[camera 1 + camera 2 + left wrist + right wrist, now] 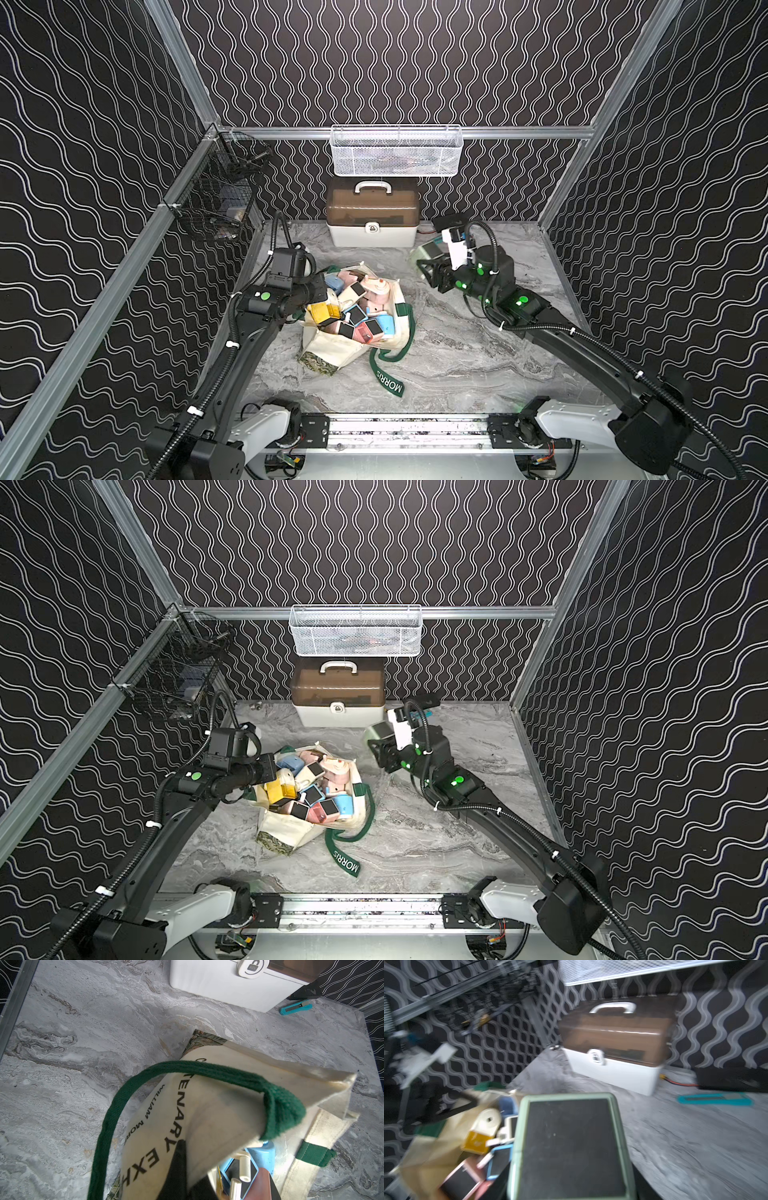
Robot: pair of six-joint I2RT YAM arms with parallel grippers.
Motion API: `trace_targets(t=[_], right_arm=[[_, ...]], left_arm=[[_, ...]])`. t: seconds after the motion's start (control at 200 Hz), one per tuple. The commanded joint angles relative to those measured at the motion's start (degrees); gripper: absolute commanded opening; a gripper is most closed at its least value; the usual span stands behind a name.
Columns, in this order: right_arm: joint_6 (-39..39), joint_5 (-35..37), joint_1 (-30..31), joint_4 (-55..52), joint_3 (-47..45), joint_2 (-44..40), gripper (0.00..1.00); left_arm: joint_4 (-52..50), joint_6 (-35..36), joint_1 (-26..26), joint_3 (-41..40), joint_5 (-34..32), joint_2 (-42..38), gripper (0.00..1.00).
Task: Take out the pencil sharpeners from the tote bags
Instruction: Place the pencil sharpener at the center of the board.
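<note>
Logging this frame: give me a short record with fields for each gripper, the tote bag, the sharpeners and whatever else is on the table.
left gripper: shut on the rim of the tote bag
right gripper: shut on a pale green sharpener, held above the table, clear of the bag
tote bag: open, mid-table, one green strap trailing toward the robot
sharpeners in bag: many, piled; pink, blue, yellow, cream
other: white-and-brown case at the back wall; teal tool beside it
</note>
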Motion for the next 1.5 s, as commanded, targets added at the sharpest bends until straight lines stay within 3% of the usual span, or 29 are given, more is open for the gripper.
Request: trace_targets(t=[0.0, 0.22, 0.761, 1.181, 1.381, 1.491], right_arm=[[5.86, 3.47, -4.31, 3.06, -0.10, 3.27, 0.37], [5.05, 8.85, -7.63, 4.36, 3.39, 16.16, 0.36], [1.36, 4.63, -9.16, 7.62, 17.48, 41.96, 0.36], [0.40, 4.78, -9.13, 9.01, 20.34, 50.54, 0.37], [0.06, 2.60, -9.06, 8.73, 20.68, 51.30, 0.47], [-0.14, 1.95, -8.78, 8.23, 21.13, 51.43, 0.57]], left_arm=[[-2.17, 0.25, 0.14, 0.00, -0.02, -0.18, 0.00], [-2.18, 0.51, 0.17, 0.06, 0.42, -0.32, 0.00], [-2.52, 1.13, 0.17, 0.50, 1.36, 0.04, 0.00], [-2.52, 1.13, 0.19, 0.50, 1.36, 0.16, 0.00], [-2.50, 1.20, 0.17, 0.45, 1.36, 0.12, 0.00], [-2.46, 1.20, 0.18, 0.42, 1.36, 0.08, 0.00]])
